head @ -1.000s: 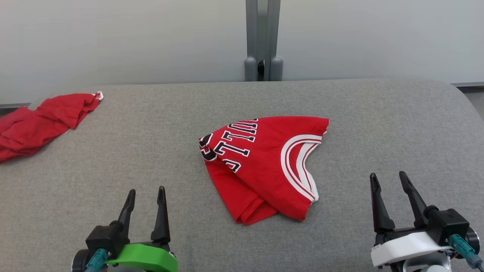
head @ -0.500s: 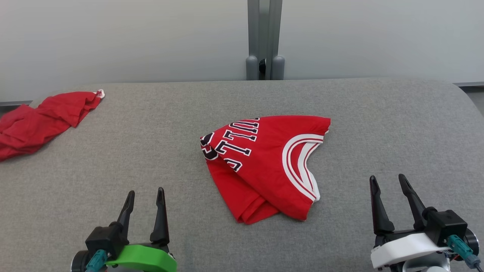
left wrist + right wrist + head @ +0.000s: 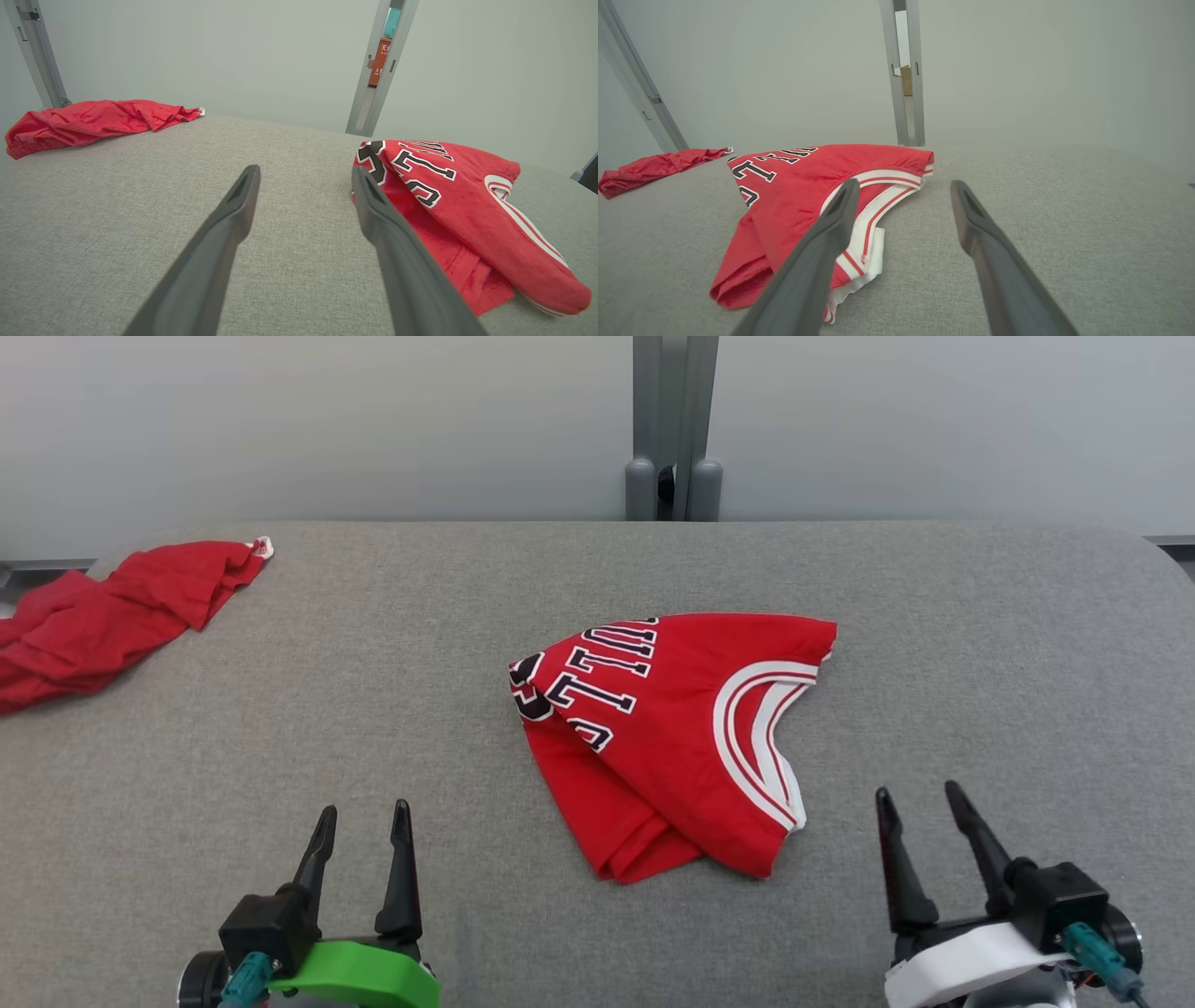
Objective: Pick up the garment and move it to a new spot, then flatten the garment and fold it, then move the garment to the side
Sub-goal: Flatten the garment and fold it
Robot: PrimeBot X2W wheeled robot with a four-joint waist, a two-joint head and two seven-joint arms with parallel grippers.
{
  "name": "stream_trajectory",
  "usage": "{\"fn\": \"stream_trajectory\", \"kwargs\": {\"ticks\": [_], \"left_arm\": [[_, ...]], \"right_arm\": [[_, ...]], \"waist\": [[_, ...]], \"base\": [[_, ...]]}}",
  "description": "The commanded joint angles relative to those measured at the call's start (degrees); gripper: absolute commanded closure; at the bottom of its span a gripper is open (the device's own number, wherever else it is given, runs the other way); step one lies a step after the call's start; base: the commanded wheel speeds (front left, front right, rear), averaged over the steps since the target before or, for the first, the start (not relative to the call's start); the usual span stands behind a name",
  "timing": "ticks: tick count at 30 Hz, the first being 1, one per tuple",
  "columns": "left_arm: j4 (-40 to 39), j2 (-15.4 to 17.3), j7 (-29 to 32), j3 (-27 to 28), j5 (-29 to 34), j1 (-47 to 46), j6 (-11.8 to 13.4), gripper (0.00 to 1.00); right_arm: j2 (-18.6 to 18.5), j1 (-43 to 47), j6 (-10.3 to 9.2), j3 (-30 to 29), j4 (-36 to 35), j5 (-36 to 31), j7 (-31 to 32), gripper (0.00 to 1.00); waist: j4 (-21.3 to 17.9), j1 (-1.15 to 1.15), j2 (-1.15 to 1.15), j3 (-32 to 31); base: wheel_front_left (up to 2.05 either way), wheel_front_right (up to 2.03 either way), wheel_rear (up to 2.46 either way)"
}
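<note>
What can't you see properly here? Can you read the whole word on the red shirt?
Head view: the red jersey folds over its own lettering, so the whole word cannot be read.
Head view: the crumpled red garment is cut off by the left edge.
Left wrist view: the red sign on the post has writing too small to read.
Right wrist view: a finger of the right gripper hides part of the jersey's white trim.

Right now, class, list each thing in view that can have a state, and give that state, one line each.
red jersey: folded over in a loose heap, lying mid-table, not held.
red cloth: crumpled at the far left corner.
left gripper: open, empty.
right gripper: open, empty, beside the jersey.
</note>
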Motion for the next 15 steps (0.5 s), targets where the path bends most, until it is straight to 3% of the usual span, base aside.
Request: {"fn": "stream_trajectory", "kwargs": {"ticks": [1,7,15], "left_arm": [[-0.18,0.01,-0.03,-0.03,0.62,-0.21,-0.26,0.00],[-0.43,-0.02,-0.02,-0.60,1.49,-1.63,-0.43,0.00],[-0.41,-0.12,-0.03,-0.73,1.75,-2.71,-0.32,0.00]], "right_arm": [[-0.11,0.39,-0.02,1.50,1.03,0.09,-0.18,0.00],[-0.16,-0.82,-0.02,8.35,8.72,0.02,-0.18,0.00],[-0.17,-6.75,-0.02,10.22,19.10,0.27,-0.18,0.00]], "waist": [[0.74,0.00,0.00,0.58],[3.55,0.00,0.00,3.06],[7.66,0.00,0.00,6.01]], "base": [[0.00,0.00,0.00],[0.00,0.00,0.00],[0.00,0.00,0.00]]}}
